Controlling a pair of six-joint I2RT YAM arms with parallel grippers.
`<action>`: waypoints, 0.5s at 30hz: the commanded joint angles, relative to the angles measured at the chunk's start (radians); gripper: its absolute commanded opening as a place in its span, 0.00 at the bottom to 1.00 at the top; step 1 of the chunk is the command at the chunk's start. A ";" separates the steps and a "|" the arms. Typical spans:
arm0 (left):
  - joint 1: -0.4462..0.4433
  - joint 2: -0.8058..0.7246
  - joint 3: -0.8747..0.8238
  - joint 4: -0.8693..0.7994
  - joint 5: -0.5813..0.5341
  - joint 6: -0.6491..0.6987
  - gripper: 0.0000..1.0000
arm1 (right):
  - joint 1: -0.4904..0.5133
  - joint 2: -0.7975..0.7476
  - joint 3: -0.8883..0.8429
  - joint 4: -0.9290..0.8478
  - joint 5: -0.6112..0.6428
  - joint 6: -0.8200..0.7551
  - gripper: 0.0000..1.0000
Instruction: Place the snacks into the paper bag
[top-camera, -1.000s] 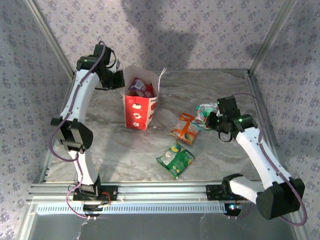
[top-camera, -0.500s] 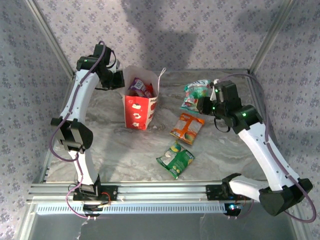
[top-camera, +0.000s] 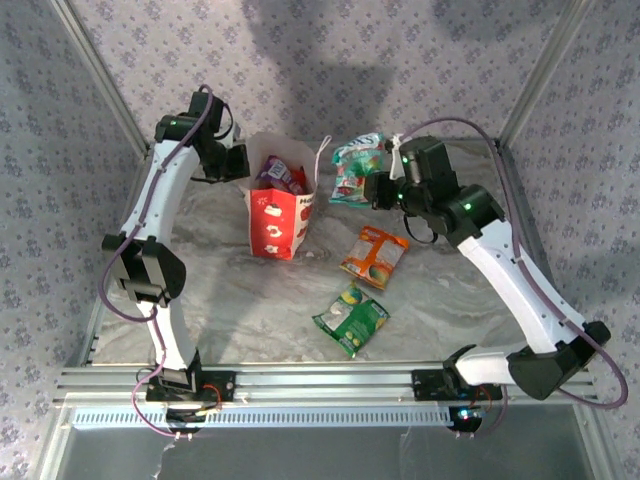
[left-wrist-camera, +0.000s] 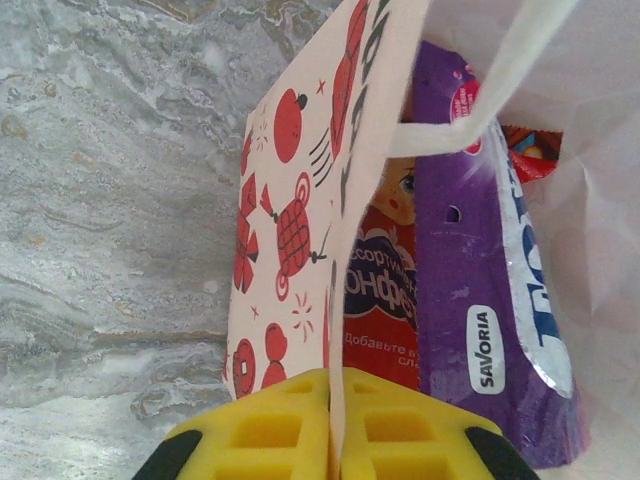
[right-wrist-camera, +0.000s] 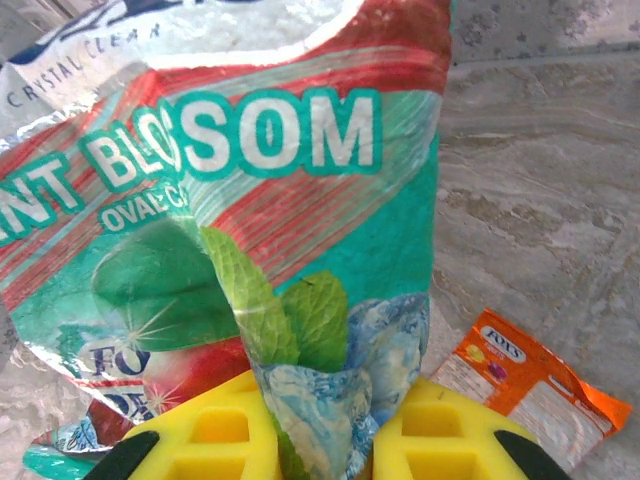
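Note:
The red-and-white paper bag (top-camera: 278, 218) stands upright at the back left. My left gripper (top-camera: 238, 164) is shut on its left rim, and in the left wrist view the bag's wall (left-wrist-camera: 290, 210) runs between the yellow pads (left-wrist-camera: 335, 390). Inside the bag are a purple packet (left-wrist-camera: 480, 290) and a red one (left-wrist-camera: 385, 290). My right gripper (top-camera: 376, 188) is shut on the teal packet (top-camera: 355, 166), which hangs in the air just right of the bag's mouth. The packet's corner (right-wrist-camera: 330, 390) is pinched in the jaws. On the table lie the orange packet (top-camera: 373, 256) and the green packet (top-camera: 351, 318).
A white string handle (top-camera: 323, 154) sticks up from the bag's right side. Metal frame posts (top-camera: 535, 75) and patterned walls close in the back and sides. An aluminium rail (top-camera: 320, 385) runs along the near edge between the arm bases.
The right arm has lifted the teal packet off the table at the right and carried it left and back, towards the bag's mouth. The left arm and the bag have not moved.

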 joint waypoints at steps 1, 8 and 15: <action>0.005 -0.033 -0.029 0.005 0.003 -0.003 0.10 | 0.023 0.022 0.088 0.040 0.021 -0.036 0.00; 0.007 -0.037 -0.025 0.004 0.008 -0.002 0.10 | 0.077 0.130 0.229 0.050 0.009 -0.061 0.00; 0.014 -0.042 -0.005 -0.004 0.016 0.009 0.10 | 0.126 0.288 0.423 0.037 -0.021 -0.078 0.00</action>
